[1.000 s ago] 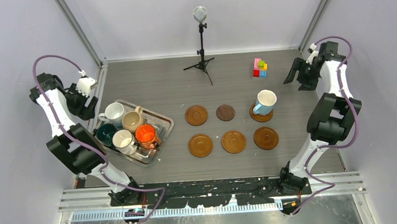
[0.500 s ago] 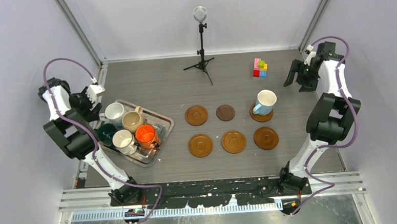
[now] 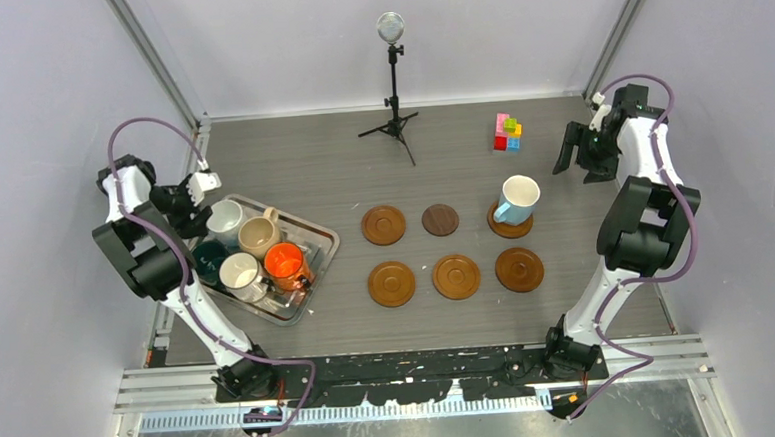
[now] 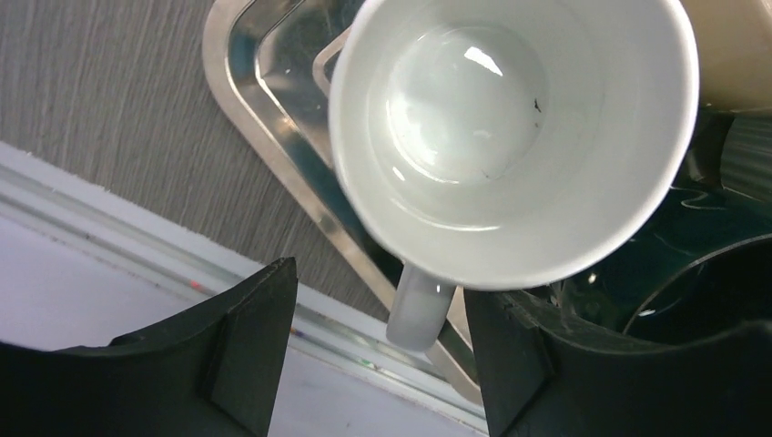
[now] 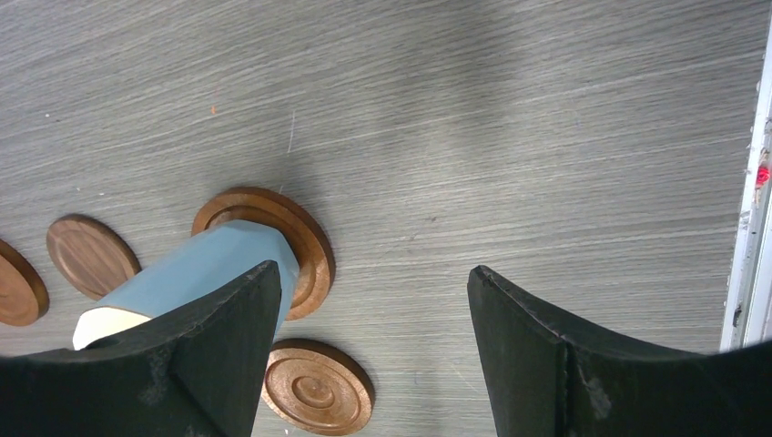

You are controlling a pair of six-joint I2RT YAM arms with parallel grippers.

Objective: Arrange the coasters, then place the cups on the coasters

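Six coasters (image 3: 392, 283), one bearing a blue cup (image 3: 516, 199); five cups (image 3: 286, 265) crowd the left-edge tray (image 3: 329, 240). Left gripper (image 4: 378, 350) and right gripper (image 5: 373, 346) both gape wide, empty.

1. Top view: bright, even, diffuse light; sharp, with only faint soft shadows on the counter (image 3: 360, 160).
2. Left wrist: white glare spots inside the white cup (image 4: 510, 137) and streaky reflections on the tray (image 4: 264, 109); the dark left tool (image 4: 378, 291) looks slightly soft-edged.
3. Right wrist: a broad soft shadow beside the blue cup (image 5: 209, 264); counter grain crisp.
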